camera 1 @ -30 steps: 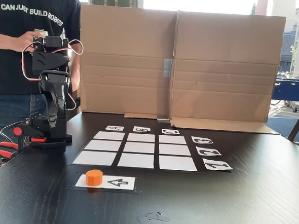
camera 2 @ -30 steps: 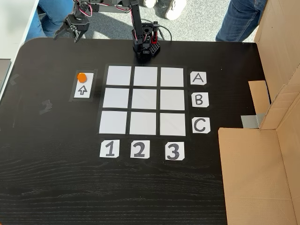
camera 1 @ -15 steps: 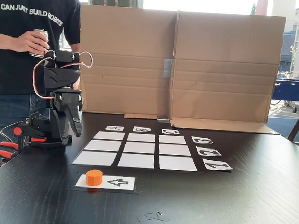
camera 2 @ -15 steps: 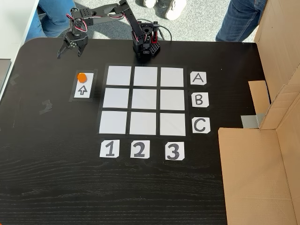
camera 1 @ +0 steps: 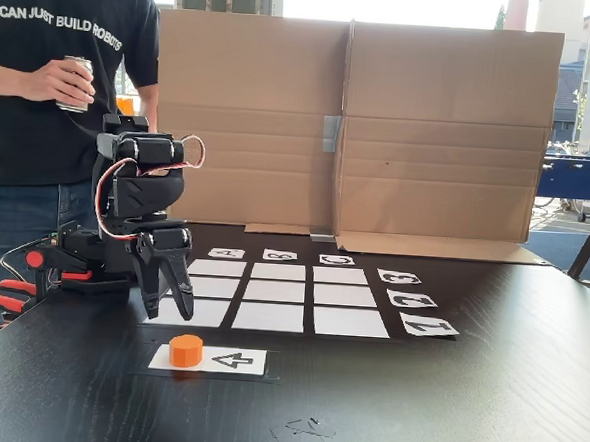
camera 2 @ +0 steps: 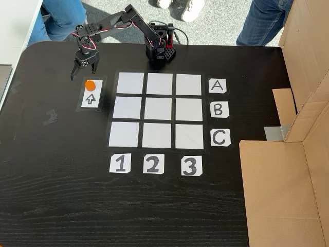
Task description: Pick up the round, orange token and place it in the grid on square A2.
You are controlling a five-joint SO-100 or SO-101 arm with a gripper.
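Note:
The orange token (camera 1: 185, 350) (camera 2: 90, 85) lies on one end of a white card with a black arrow (camera 1: 231, 359) (camera 2: 91, 99), beside the grid (camera 1: 277, 291) (camera 2: 157, 108). My gripper (camera 1: 169, 314) (camera 2: 85, 73) hangs open, fingers pointing down, a little above the table. It is just past the token's end of the card, toward the arm's base, and holds nothing. Square A2 (camera 1: 213, 287) (camera 2: 159, 83) is the middle cell of the row nearest the arm's base, and it is bare.
The arm's base (camera 1: 82, 263) (camera 2: 159, 51) is clamped at the table edge by the A row. A person holding a can (camera 1: 43, 75) stands behind it. A cardboard wall (camera 1: 381, 126) (camera 2: 288, 170) closes the side beyond the C label. Paper labels border the grid.
The arm, already reaching out to the token's side, has moved down and a little toward the token. The open gripper has dropped from high up to just above the table beside the token. The token has not moved.

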